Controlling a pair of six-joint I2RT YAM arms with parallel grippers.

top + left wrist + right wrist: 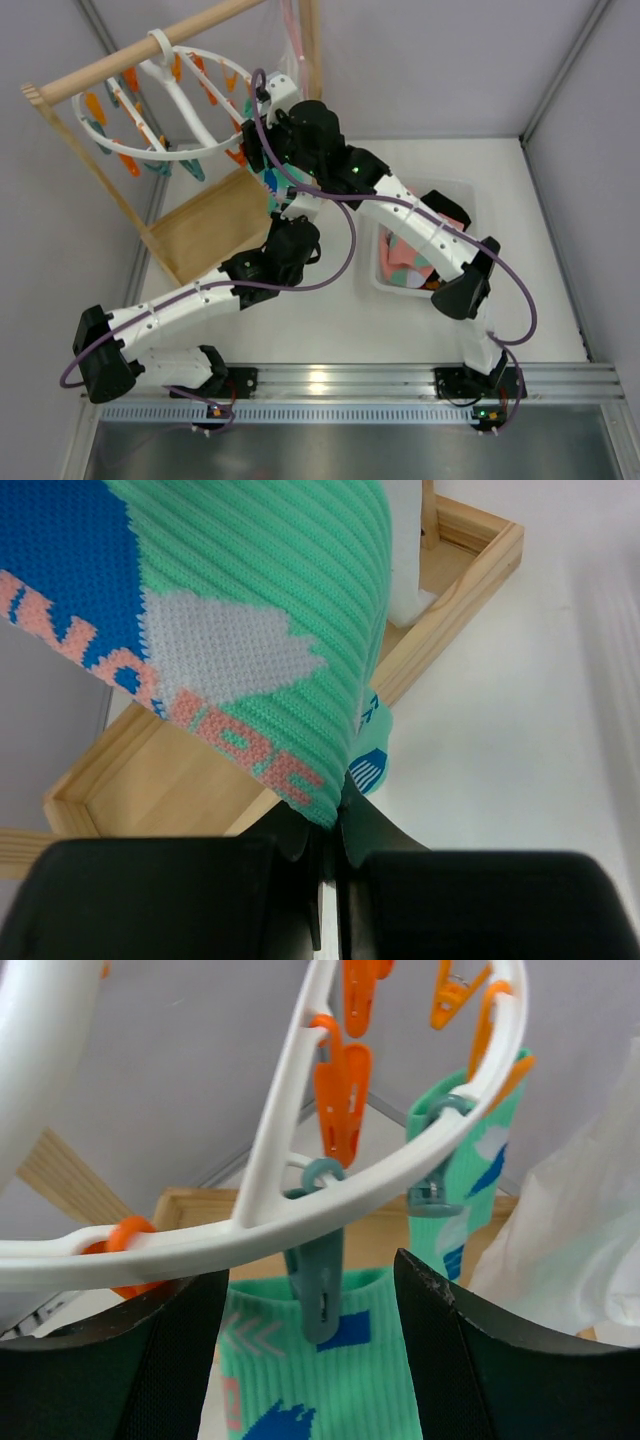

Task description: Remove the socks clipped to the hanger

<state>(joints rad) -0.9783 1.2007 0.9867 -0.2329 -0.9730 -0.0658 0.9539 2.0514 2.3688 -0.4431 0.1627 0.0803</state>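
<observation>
We see the wooden rail frame (200, 235) carrying the hanger (200, 1243) by its hook, so the ring swings free within both arms' reach. To the right, a white bin (455, 190) holds loose socks (405, 262). A mint sock (270, 580) hangs below the ring's rim. Our left gripper (328, 880) is pinched tight on its lower edge, likely to tension and catch it. Our right gripper (305, 1305) stands open, fingers either side of the teal clip (322, 1260) pinning that sock, presumably to squeeze it.
</observation>
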